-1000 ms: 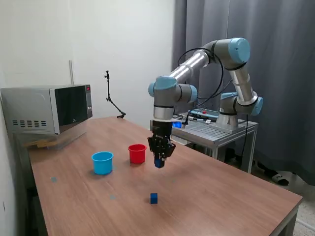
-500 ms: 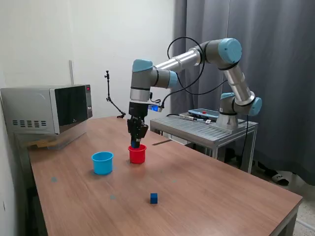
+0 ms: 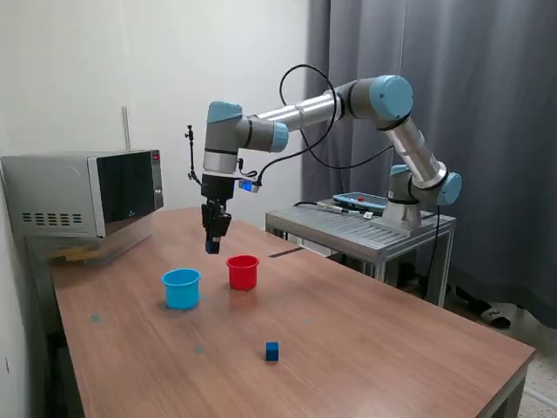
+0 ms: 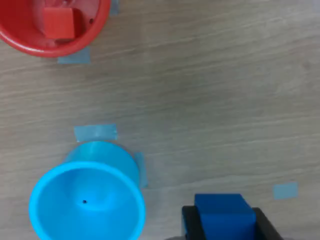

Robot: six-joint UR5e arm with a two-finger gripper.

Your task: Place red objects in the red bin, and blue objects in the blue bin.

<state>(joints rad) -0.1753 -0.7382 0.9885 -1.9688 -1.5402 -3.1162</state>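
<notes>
My gripper (image 3: pixel 212 246) is shut on a dark blue cube (image 4: pixel 224 216) and holds it in the air above the table, between the two cups and a little behind them in the exterior view. The light-blue cup (image 3: pixel 181 287) stands empty (image 4: pixel 86 202). The red cup (image 3: pixel 243 272) stands to the exterior view's right of it, and the wrist view shows a red cube (image 4: pixel 59 22) inside the red cup (image 4: pixel 30 42). A second dark blue cube (image 3: pixel 272 350) lies on the table nearer the front.
A microwave (image 3: pixel 87 193) stands at the table's back left in the exterior view. A metal side table (image 3: pixel 365 226) carries the arm's base at the right. A thin black stand (image 3: pixel 198 178) rises behind the cups. Small blue tape marks (image 4: pixel 95 132) lie on the wooden table (image 3: pixel 365 340).
My gripper has carried the blue cube from the table's middle, over the red cup, leftward and up in the exterior view, to a spot above and between the cups. The other cube has not moved.
</notes>
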